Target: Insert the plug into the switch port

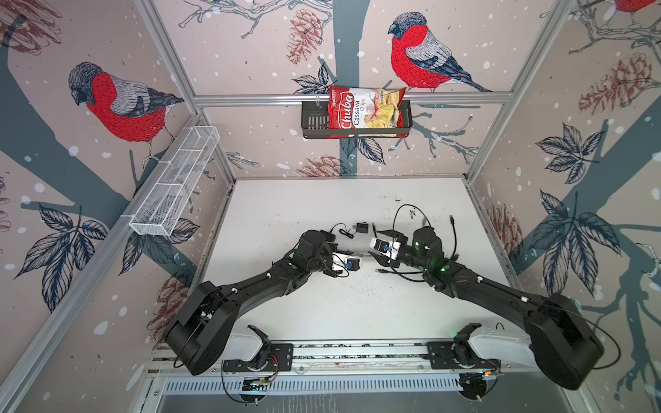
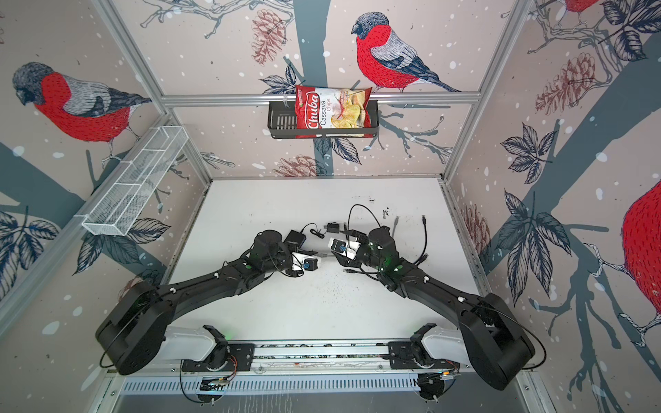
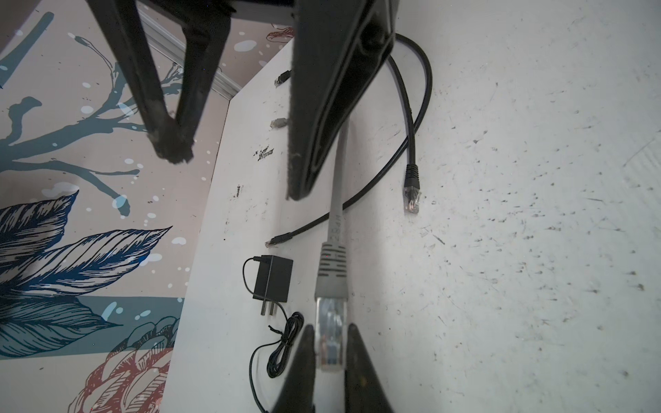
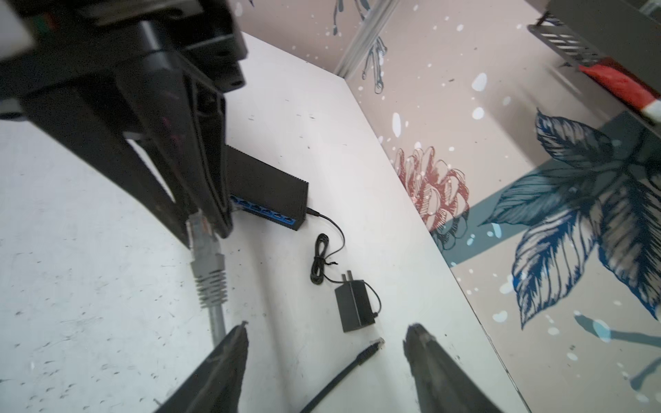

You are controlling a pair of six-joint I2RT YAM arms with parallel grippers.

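Note:
The plug (image 3: 331, 318) is a clear connector on a grey cable (image 3: 336, 221), held above the table. My left gripper (image 3: 331, 341) is shut on the plug, one finger on each side. The switch (image 4: 272, 186), a flat black box with a row of blue ports (image 4: 266, 214), lies on the table behind the left gripper; in a top view the left wrist partly covers the switch (image 2: 295, 236). My right gripper (image 4: 327, 330) faces the left one with its jaws open and holds nothing. The grey cable passes beside one of its fingers (image 4: 232, 343).
The switch's thin cord leads to a small black adapter (image 4: 354, 305). Black network cables (image 3: 411, 157) loop on the table by the right arm, one end (image 4: 372, 348) under the right jaws. A chip bag (image 1: 365, 111) sits in a wall basket; a white mesh shelf (image 1: 175, 182) hangs left.

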